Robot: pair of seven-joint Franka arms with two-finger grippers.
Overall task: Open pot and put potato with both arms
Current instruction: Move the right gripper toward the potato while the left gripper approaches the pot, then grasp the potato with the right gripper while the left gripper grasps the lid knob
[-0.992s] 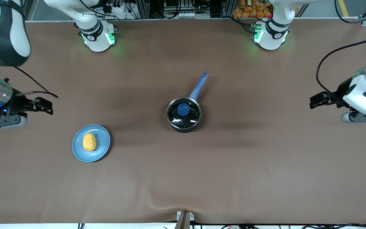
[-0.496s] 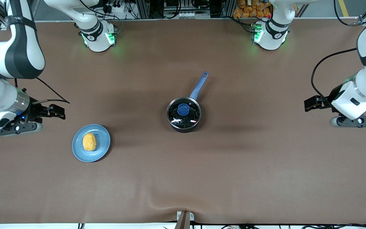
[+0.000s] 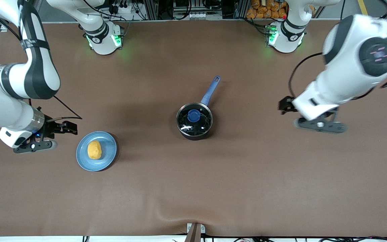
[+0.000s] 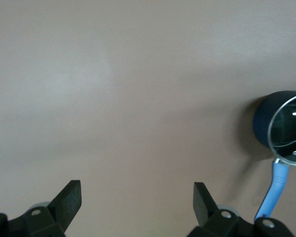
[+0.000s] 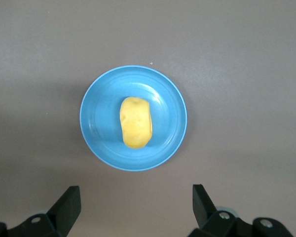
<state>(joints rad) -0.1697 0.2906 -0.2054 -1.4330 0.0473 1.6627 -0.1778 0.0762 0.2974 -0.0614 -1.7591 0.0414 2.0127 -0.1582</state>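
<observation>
Pot (image 3: 194, 121) mid-table, glass lid (image 3: 194, 120) on, blue knob (image 3: 193, 115) centred, blue handle (image 3: 211, 90) pointing toward robot bases. Potato (image 3: 94, 150) on blue plate (image 3: 108, 158), well apart from pot toward right arm's end, slightly nearer front camera. Right gripper (image 3: 66, 128) still high above table, approaching plate, fingers spread, empty. Left gripper (image 3: 286, 105) over bare table toward left arm's end from pot, fingers spread, empty.
</observation>
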